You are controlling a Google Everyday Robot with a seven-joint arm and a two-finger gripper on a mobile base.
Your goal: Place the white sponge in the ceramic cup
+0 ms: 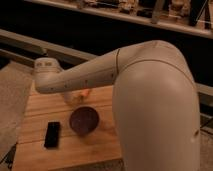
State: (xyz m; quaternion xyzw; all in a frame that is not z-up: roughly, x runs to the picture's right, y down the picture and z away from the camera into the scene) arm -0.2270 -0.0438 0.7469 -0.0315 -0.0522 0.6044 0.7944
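Nearest the lens, the robot's pale arm (pixel 150 110) is seen filling the right side, its forearm stretched left over the wooden table (pixel 35 112). The ceramic cup (pixel 83 120) is stood mid-table, mouth up, with a black block (pixel 52 134) apart on its left. The tool (pixel 70 96) is hung below the forearm, just behind the cup; it is part open, but whether it is holding anything cannot be told. The white sponge cannot be picked out with certainty. It should be located first, then released only above the cup's mouth.
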